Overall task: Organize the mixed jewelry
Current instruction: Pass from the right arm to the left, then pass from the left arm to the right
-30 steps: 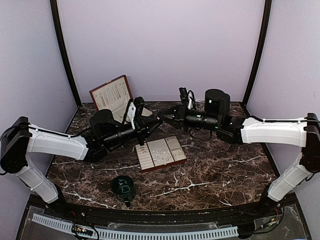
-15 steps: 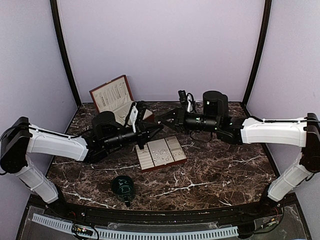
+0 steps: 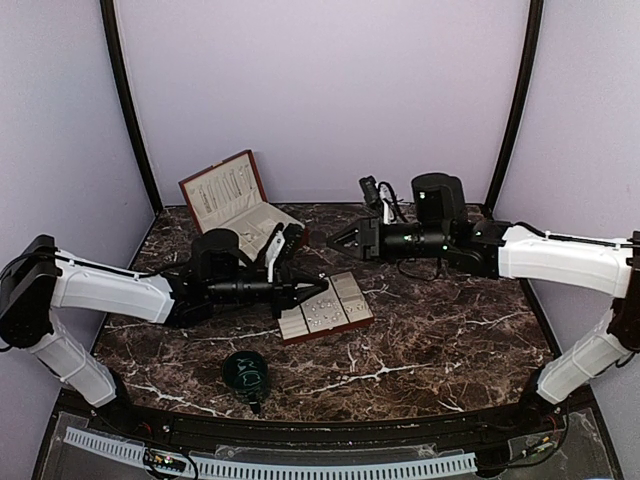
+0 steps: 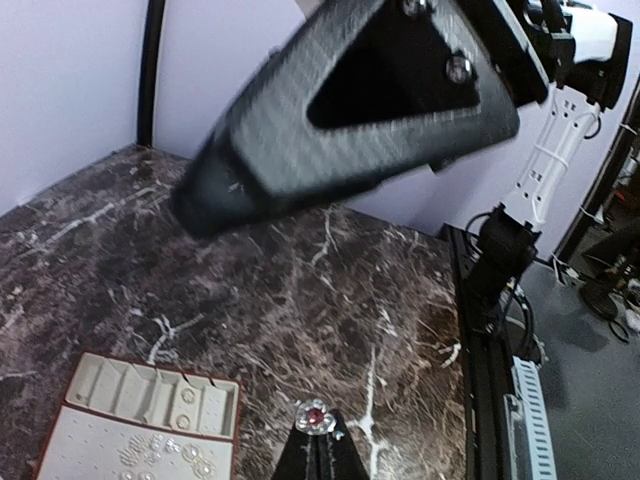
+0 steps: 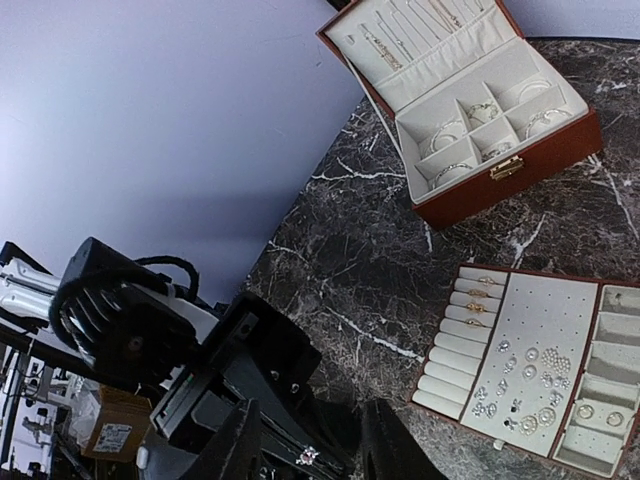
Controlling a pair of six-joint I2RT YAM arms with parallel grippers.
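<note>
The left gripper [image 4: 318, 445] has swung down from its meeting with the right gripper [image 3: 337, 238], which has drawn back beyond the tray [image 5: 565, 305], jaws parted. The left is clenched on a red-stoned piece [image 4: 316, 417], held well above the tray. Most of the mixed jewelry [image 5: 522, 388] lies loose on the tray's middle panel, while a few rings [image 5: 474, 294] sit in its slots. Sorting looks roughly half done. The jewelry box [image 5: 500, 185] stands open behind the tray.
</note>
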